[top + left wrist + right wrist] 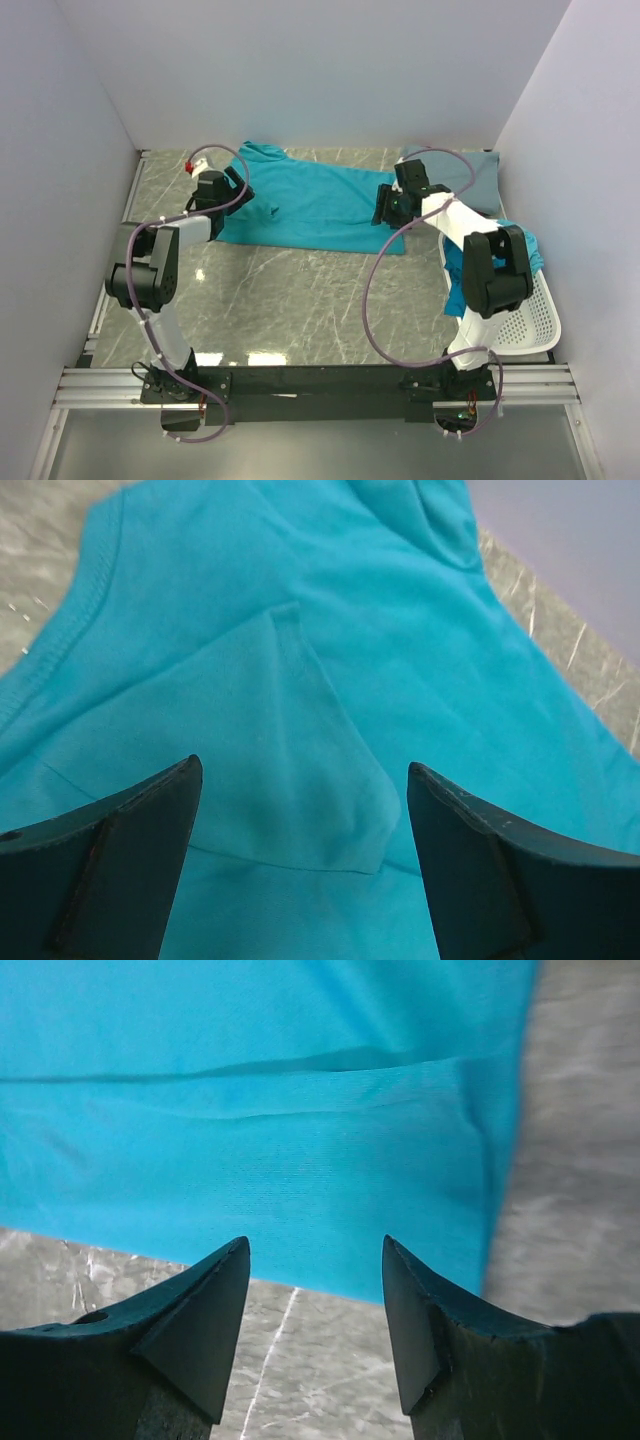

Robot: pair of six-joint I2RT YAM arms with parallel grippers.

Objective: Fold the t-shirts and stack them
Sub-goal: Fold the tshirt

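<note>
At far side of table point(300, 290) | teal t-shirt point(320, 205) lay flat, sleeve flap tucked in, fold barely begun | left gripper point(300, 780) gaped above it, empty | right gripper point(315, 1260) spread at its hem, empty | grey-blue shirt point(478, 180) folded far right | basket point(540, 330) held another teal shirt point(536, 255), unfolded

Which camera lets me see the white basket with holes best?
The top external view. The basket sits at the right edge, partly behind the right arm. Both wrist views show teal shirt and table, no basket.

Black-and-white arms point(160, 262) carry mauve cables point(366, 300) and dark wedge-shaped fingers point(110, 860).
</note>
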